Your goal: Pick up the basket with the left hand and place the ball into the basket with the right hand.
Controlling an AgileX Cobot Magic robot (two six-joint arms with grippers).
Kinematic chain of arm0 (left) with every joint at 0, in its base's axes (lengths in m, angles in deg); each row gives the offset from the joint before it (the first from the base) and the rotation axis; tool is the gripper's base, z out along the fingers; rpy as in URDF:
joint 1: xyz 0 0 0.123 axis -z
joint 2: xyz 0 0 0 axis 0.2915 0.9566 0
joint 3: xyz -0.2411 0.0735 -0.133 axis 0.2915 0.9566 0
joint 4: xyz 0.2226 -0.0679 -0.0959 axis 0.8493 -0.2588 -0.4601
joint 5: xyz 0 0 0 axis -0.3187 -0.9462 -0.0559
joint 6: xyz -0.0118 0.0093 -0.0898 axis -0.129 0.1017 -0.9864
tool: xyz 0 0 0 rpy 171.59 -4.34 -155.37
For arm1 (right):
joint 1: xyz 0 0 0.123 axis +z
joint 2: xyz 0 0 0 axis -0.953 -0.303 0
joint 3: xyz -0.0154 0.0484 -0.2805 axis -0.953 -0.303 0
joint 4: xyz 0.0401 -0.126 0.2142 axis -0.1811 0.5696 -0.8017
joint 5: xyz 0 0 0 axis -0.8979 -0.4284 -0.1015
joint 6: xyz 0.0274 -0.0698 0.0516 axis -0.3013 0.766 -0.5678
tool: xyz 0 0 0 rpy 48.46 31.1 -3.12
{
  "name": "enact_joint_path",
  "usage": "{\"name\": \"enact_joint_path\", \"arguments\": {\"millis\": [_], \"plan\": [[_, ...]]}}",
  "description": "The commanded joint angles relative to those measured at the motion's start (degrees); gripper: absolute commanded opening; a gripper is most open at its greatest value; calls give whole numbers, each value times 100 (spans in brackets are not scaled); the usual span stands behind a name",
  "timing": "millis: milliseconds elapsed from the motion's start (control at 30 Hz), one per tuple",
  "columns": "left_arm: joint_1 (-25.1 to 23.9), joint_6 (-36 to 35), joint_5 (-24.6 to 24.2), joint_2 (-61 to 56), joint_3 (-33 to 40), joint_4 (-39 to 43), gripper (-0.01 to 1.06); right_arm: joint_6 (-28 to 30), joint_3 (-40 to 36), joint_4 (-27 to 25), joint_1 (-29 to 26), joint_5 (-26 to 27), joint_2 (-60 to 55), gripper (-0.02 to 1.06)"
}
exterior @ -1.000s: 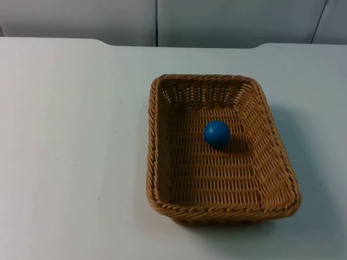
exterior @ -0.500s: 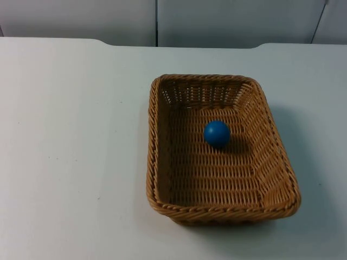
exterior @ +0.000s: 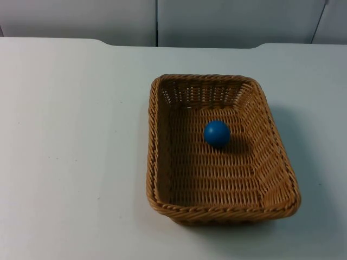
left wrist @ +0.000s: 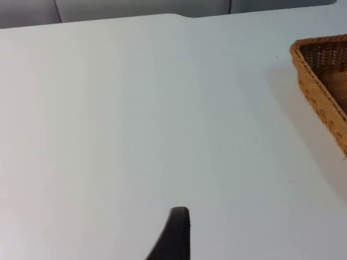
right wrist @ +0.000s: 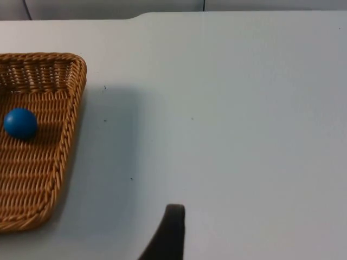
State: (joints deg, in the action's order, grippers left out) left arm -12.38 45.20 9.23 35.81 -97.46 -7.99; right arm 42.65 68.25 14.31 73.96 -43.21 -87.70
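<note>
While the blue ball (exterior: pixel 217 133) lies inside the woven basket (exterior: pixel 162 162), the basket itself stands flat on the white table (exterior: pixel 70 151), nearer to the table's right edge than to its left edge and close to the front edge. The ball rests on the basket's floor, a little toward the far wall of the basket and apart from all four walls. The left gripper (left wrist: pixel 174 235) hangs over bare table to the left of the basket, well apart from it, and holds nothing. The right gripper (right wrist: pixel 167 230) hangs over bare table to the right of the basket, also apart from it. For both grippers I cannot tell if the fingers are apart or together. The grey partition wall (exterior: pixel 217 21) closes the table's far edge.
</note>
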Motion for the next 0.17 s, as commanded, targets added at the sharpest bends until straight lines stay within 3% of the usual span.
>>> {"name": "enact_joint_path", "arguments": {"millis": [0, 133], "plan": [[-167, -16, 56, -21, 17, -36, 80, -10, 5, 19, -46, 34, 18, 82], [-463, -16, 56, -21, 17, -36, 80, -10, 5, 19, -46, 34, 18, 82]]}}
